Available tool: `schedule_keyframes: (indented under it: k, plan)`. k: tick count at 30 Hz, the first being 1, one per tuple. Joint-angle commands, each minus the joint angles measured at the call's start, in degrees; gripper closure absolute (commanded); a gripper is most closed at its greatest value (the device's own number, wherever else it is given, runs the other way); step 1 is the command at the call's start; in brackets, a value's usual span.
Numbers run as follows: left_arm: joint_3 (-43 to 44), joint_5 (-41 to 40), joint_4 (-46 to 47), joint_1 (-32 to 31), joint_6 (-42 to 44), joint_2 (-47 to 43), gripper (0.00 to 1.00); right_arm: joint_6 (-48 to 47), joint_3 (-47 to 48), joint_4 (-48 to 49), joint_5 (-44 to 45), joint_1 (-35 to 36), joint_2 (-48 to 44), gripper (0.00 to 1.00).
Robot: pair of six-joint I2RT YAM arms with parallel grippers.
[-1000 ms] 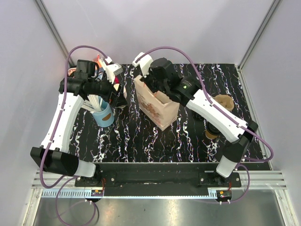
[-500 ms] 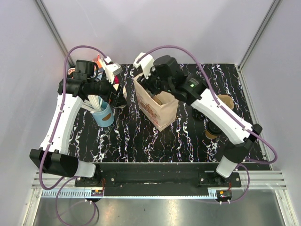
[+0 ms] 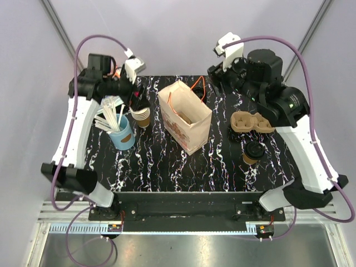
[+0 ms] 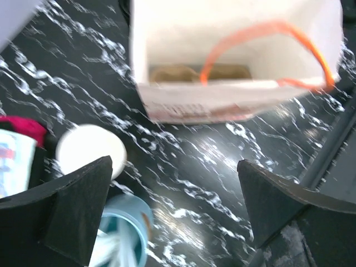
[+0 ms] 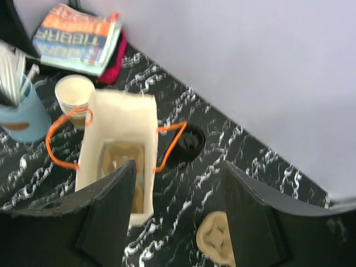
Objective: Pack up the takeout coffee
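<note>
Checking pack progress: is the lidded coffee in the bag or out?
Out. The takeout coffee stands upright, lid on, on the table right of the paper bag, apart from it.

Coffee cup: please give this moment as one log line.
coffee cup: on table | bag: open, upright | left claw: open | right claw: open

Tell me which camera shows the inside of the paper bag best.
Right wrist: it looks down into the open paper bag, showing something brown at the bottom. Top external shows the whole bag, smaller; left wrist shows it blurred.
</note>
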Motion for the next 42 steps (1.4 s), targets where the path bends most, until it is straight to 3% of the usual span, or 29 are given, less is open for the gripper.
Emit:
schedule_keyframes:
  k: [1,6,13,27,32,35,42]
  plan:
    - [9.1,-0.1,2.7,0.2,-0.6,7.0,0.01,-0.4,-11.7,1.9,0.7,-1.2,-3.0,0.33]
    - [16.5,2.4,6.1,0.1,-3.3,14.7,0.01,0.7,-19.4,4.1,-2.2,-4.3,-4.2,0.36]
    - [24.5,4.6,7.0,-2.0,-3.5,23.1,0.01,2.8,-23.2,4.7,-5.4,-4.3,-2.1,0.43]
    - [22.5,7.4,8.8,-5.1,-2.9,25.6,0.01,3.6,-29.0,8.7,-6.9,-4.3,1.4,0.52]
    - [19.8,6.5,8.6,-6.1,-2.5,25.1,0.01,3.2,-27.4,10.1,-6.4,-4.4,3.9,0.57]
    - [17.9,6.3,8.6,-6.4,-2.4,24.8,0.01,3.0,-26.1,10.1,-5.9,-4.3,5.3,0.65]
    - [15.1,7.2,5.2,-6.5,-1.0,24.0,0.01,0.5,-24.1,12.3,-0.5,-4.3,7.6,0.68]
